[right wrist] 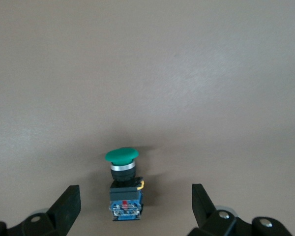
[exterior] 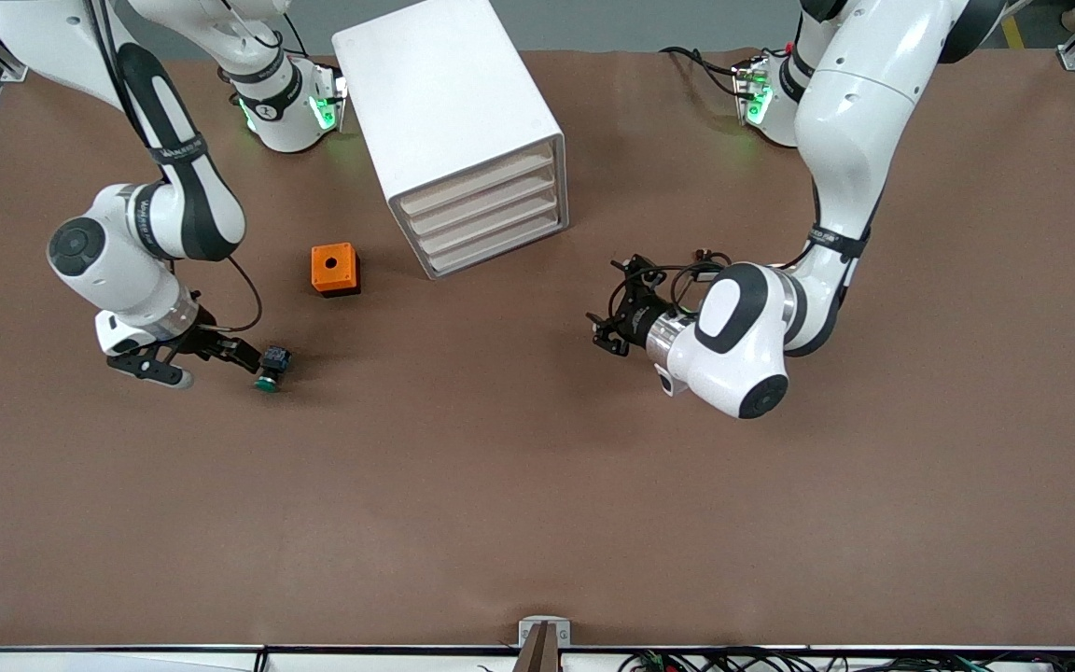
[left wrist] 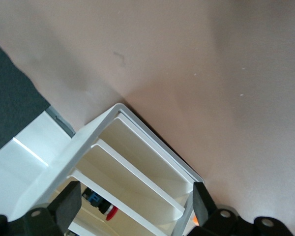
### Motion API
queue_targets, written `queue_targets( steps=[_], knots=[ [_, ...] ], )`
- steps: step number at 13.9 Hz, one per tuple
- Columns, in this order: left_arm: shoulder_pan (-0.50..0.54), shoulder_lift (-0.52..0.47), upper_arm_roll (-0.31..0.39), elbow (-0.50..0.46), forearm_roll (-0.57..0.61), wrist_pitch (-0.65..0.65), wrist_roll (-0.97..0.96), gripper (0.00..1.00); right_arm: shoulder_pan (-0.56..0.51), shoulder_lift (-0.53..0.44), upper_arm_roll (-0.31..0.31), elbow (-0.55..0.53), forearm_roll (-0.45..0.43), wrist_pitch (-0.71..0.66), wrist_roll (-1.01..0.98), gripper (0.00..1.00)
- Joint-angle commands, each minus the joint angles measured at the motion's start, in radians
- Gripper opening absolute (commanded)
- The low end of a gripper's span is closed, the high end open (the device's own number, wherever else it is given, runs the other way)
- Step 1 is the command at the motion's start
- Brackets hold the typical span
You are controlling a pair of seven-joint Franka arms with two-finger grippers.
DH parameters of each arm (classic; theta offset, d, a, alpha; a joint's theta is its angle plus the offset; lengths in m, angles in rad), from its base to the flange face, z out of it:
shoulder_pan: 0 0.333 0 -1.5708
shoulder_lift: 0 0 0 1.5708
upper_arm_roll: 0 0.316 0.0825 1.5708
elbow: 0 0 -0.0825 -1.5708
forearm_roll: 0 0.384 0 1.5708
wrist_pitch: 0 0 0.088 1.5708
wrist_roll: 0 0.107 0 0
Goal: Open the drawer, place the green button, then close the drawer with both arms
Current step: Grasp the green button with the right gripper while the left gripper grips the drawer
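The green-capped button [exterior: 271, 366] lies on its side on the brown table toward the right arm's end. In the right wrist view the button [right wrist: 124, 186] lies between my right gripper's open fingers, untouched. My right gripper [exterior: 220, 367] is open, low over the table at the button. The white cabinet [exterior: 449, 103] stands at the middle back, its four drawers [exterior: 491, 210] flush with its front. My left gripper [exterior: 608, 310] is open and empty, hovering in front of the cabinet. The left wrist view shows the drawer fronts [left wrist: 137, 172] between its open fingers.
An orange cube with a hole [exterior: 334, 269] sits beside the cabinet, toward the right arm's end. In the left wrist view a red-capped button with a black-blue body [left wrist: 99, 206] lies inside one of the drawers. The table's front half is bare brown mat.
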State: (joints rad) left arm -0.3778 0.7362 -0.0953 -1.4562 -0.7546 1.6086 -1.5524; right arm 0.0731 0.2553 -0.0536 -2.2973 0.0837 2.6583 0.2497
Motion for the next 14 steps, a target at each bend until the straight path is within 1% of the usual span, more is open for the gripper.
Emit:
queue_targets(
  steps=[1,4,7,9,14],
  knots=[
    [-0.029,0.055,0.003,0.053,-0.035,-0.021,-0.115,1.0,0.045,0.031,-0.005,-0.028,0.011,0.076,0.059,1.0],
    [-0.049,0.09,0.002,0.06,-0.055,-0.022,-0.199,1.0,0.047,0.077,-0.006,-0.057,0.011,0.178,0.059,1.0],
    [-0.069,0.123,-0.001,0.059,-0.061,-0.027,-0.264,1.0,0.047,0.102,-0.006,-0.062,0.011,0.184,0.059,1.0],
    [-0.07,0.141,-0.023,0.06,-0.068,-0.033,-0.317,1.0,0.047,0.111,-0.006,-0.062,0.011,0.184,0.059,1.0],
    [-0.072,0.187,-0.08,0.065,-0.104,-0.11,-0.428,1.0,0.047,0.117,-0.006,-0.06,0.011,0.183,0.062,1.0]
  ],
)
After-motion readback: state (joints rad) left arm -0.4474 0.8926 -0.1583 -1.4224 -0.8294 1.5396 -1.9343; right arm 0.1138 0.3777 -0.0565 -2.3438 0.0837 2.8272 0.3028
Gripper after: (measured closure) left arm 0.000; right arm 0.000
